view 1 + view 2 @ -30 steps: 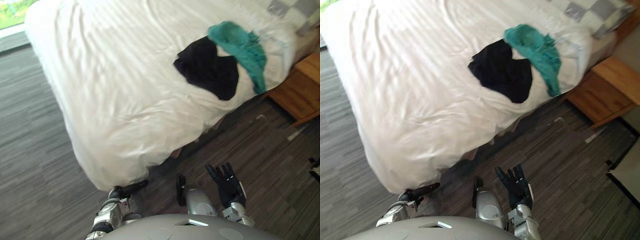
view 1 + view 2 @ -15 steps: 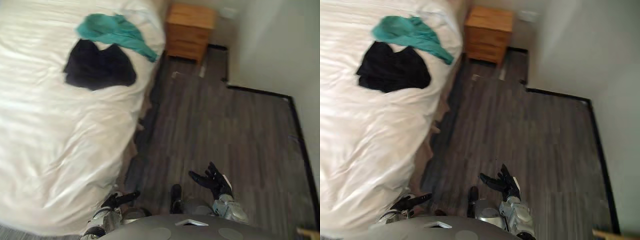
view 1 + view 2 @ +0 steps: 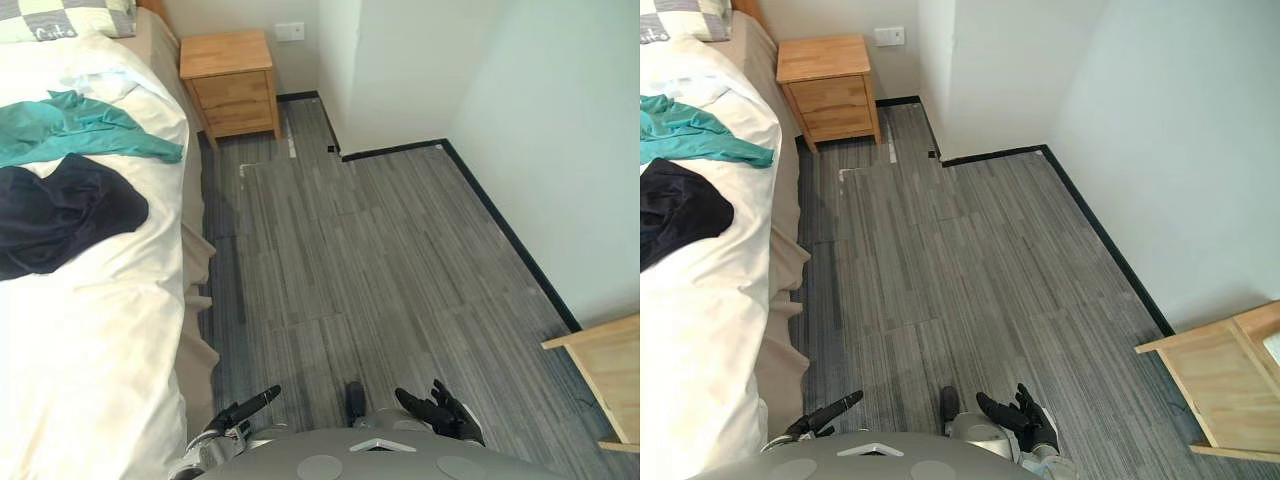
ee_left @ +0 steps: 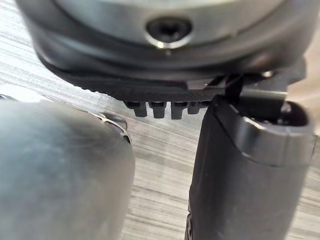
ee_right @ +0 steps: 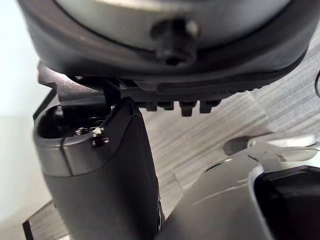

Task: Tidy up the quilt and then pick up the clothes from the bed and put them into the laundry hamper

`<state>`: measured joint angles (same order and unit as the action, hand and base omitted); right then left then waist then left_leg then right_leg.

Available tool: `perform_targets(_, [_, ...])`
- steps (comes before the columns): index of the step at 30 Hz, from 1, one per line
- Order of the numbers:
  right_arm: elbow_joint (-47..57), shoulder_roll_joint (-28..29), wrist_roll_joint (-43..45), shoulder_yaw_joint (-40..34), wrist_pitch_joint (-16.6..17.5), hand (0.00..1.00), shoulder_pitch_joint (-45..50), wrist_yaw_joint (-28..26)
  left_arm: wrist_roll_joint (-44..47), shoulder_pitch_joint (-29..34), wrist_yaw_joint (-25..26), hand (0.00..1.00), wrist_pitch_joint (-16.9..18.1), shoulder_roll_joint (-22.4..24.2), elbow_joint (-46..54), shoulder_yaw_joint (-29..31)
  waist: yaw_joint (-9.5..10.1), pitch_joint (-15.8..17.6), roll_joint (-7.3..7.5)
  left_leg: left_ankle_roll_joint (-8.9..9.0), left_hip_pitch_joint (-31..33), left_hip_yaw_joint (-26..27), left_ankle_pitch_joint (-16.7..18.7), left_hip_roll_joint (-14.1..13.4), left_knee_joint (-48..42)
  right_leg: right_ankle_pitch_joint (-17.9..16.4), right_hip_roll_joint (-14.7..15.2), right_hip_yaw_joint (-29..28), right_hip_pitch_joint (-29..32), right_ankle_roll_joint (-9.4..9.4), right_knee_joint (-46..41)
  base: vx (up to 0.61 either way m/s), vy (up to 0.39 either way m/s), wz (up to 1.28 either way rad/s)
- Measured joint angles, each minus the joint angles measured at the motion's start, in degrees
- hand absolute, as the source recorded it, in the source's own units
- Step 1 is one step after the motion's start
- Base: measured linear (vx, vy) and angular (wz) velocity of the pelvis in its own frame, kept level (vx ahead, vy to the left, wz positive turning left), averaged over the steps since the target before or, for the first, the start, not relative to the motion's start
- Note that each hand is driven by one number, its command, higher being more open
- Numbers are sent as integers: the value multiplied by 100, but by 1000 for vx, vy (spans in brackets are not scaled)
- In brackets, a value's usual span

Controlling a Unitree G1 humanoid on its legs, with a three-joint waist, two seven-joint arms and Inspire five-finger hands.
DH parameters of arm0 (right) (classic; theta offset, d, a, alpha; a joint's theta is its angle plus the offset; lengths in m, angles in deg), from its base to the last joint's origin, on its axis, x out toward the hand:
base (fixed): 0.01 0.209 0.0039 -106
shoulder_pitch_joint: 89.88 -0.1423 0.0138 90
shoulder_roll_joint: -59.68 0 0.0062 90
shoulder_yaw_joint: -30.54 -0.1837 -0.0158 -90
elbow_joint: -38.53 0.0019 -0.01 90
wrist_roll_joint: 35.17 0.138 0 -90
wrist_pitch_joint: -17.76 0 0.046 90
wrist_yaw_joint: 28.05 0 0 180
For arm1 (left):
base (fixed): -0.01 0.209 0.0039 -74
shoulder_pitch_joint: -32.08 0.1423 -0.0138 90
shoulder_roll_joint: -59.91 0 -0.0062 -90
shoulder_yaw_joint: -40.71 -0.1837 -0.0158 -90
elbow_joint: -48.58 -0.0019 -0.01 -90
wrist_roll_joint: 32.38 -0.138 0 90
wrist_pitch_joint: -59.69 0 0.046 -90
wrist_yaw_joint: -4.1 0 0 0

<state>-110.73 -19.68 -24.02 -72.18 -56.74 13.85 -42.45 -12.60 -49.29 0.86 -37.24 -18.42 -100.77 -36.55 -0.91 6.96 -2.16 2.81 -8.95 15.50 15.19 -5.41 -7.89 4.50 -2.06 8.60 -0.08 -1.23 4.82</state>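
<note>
The white quilt [image 3: 90, 330] covers the bed along the left of the eye views. On it lie a teal garment [image 3: 70, 130] and, just nearer to me, a black garment [image 3: 60, 210]. My left hand [image 3: 245, 405] hangs low beside the bed's edge with its fingers straight and nothing in it. My right hand [image 3: 440, 410] is low over the floor, fingers spread and empty. In the wrist views each thumb [image 4: 240, 165] [image 5: 105, 170] stands out straight over the grey floor. Both hands are well short of the clothes.
A wooden nightstand [image 3: 232, 80] stands past the bed's head, by a checked pillow [image 3: 60, 18]. A white wall corner [image 3: 400, 70] juts in at the back. A light wooden piece of furniture [image 3: 605, 375] pokes in at the right edge. Grey plank floor [image 3: 370, 250] lies between.
The whole picture has swung right, so the bed now sits at the left edge and the floor and wall fill the middle. My right hand sits lower in the picture; both stay empty.
</note>
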Motion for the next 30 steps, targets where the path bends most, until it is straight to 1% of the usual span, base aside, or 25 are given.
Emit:
perform_targets(1, [141,63,111,-58,0,100,8,22,-1,67,-14,100,78,9,61,-1,74,21,3,52,35,79,33,-50,-44,-20,-8,116,17,-23,-44,73,-26,-11])
perform_targets(3, [343,87,114,-105,-5,100,-37,90,-1,86,-67,100,119,5,147,-10,85,184,-4,146,152,453,103,-207,-380,-390,21,244,273,-37,-674,17,-21,0])
perform_targets(5, [578,133,233,10,-25,100,-110,240,13,247,-241,100,349,-63,432,-13,82,317,166,191,710,952,185,-385,-1785,-1244,466,574,919,-55,-2054,-67,-38,14])
perform_targets(6, [631,118,236,59,-26,100,-111,244,16,310,-268,100,424,-58,512,-18,73,353,165,171,906,1026,170,-509,-2322,-1376,538,644,938,-46,-2232,9,-99,11])
perform_targets(7, [698,47,273,156,-29,100,-105,239,96,454,-361,100,547,12,636,-58,74,401,56,-109,1278,1038,-18,-788,-3359,-1519,574,822,856,-38,-2342,96,-88,1])
perform_targets(8, [737,-74,273,231,-35,100,-113,245,348,564,-455,100,701,146,777,-51,124,424,-97,-401,1637,862,-438,-1059,-4179,-1531,537,980,650,-48,-2220,144,-60,-9])
perform_targets(9, [753,-119,273,264,-35,100,-121,252,435,589,-496,100,765,204,840,-56,169,434,-152,-469,1807,739,-738,-1159,-4521,-1539,537,1045,559,-69,-2179,225,-16,-28])
perform_targets(10, [819,-160,282,327,-35,100,-172,271,528,619,-619,100,868,214,921,-41,267,510,-122,-493,2171,604,-1350,-1236,-5163,-1597,598,985,474,-119,-2286,291,-27,-35])
perform_targets(11, [822,-151,347,377,-43,100,-286,356,530,621,-773,100,933,221,931,-60,315,521,-112,-260,2365,515,-755,-1109,-5228,-1645,603,824,354,-125,-2268,290,-30,-40])
perform_targets(12, [822,-132,384,412,-46,100,-349,387,519,621,-863,100,941,217,931,-66,313,525,-109,-258,2440,563,-511,-1019,-5050,-1655,610,770,315,-123,-2223,269,-40,-39])
perform_targets(13, [822,-93,491,462,-53,100,-448,395,507,621,-1020,100,952,212,929,-67,313,527,-93,-232,2549,763,-238,-851,-4343,-1661,612,679,214,-112,-2076,185,-21,-32])
perform_targets(14, [819,-65,505,480,-55,100,-479,392,507,620,-1082,100,959,221,930,-65,316,527,-83,-221,2580,880,-197,-769,-3868,-1664,612,638,154,-66,-2005,252,-25,-42])
perform_targets(15, [799,32,492,468,-60,100,-532,367,514,622,-1194,100,967,221,928,-49,385,532,-60,-182,2624,1081,-260,-600,-2865,-1736,612,520,70,31,-1951,362,-15,-53])
perform_targets(16, [736,98,485,412,-84,100,-577,324,527,637,-1249,100,979,242,930,-41,452,534,-68,-96,2673,1056,-495,-490,-1972,-1849,596,387,-7,113,-1953,311,-11,-62])
perform_targets(18, [661,95,479,355,-116,100,-616,248,535,662,-1252,100,995,311,916,55,556,518,-82,-7,2653,791,-878,-426,-1070,-2060,559,140,-210,263,-1962,475,59,-75])
perform_targets(19, [524,110,479,240,-118,100,-633,248,539,658,-1261,100,994,322,857,137,554,493,-43,-54,2643,608,-1248,-408,-944,-2218,580,-40,-344,323,-1969,619,109,-75])
perform_targets(20, [442,128,479,163,-122,100,-632,254,537,656,-1274,100,983,278,814,145,550,442,18,-146,2639,528,-1416,-330,-1026,-2304,629,-141,-376,334,-1976,623,126,-64])
perform_targets(21, [247,186,478,13,-136,100,-629,266,506,645,-1276,100,913,146,706,148,526,266,188,-449,2633,473,-1205,-94,-1233,-2482,866,-243,-383,412,-2071,667,85,-39])
perform_targets(22, [60,230,479,-111,-157,100,-609,264,363,561,-1204,100,902,-46,565,158,407,149,427,-563,2609,568,-855,84,-1378,-2537,1103,-213,-83,535,-3036,664,61,-25])
perform_targets(23, [11,238,482,-161,-167,100,-631,264,232,472,-1130,100,897,-103,437,169,347,156,465,-602,2539,620,-793,96,-1443,-2429,1234,-126,125,624,-3552,633,36,-21])
perform_targets(24, [-95,270,482,-217,-174,100,-681,264,173,422,-1054,100,893,-193,283,164,277,206,540,-655,2166,691,-606,154,-1409,-1963,1463,-34,376,704,-4513,589,39,-30])
perform_targets(25, [-138,303,482,-247,-176,100,-683,264,55,408,-1000,100,871,-250,186,140,243,264,521,-676,1743,808,-529,194,-1223,-1882,1545,-17,528,638,-5165,571,34,-48])
perform_targets(26, [-180,302,491,-251,-182,100,-669,261,-16,359,-941,100,830,-302,110,38,224,322,479,-655,1253,860,-484,205,-953,-2003,1510,-1,630,495,-5538,527,5,-51])
perform_targets(28, [-18,244,497,-217,-128,100,-697,253,11,238,-923,100,660,-424,8,-281,87,414,349,-593,359,862,-439,186,-262,-2090,1250,223,1022,352,-5477,498,-3,-25])
perform_targets(30, [160,268,510,-221,-121,100,-637,258,63,15,-873,100,588,-426,9,-380,-17,436,349,-474,-27,801,-329,179,2,-2071,1180,593,1567,370,-4861,420,-60,28])
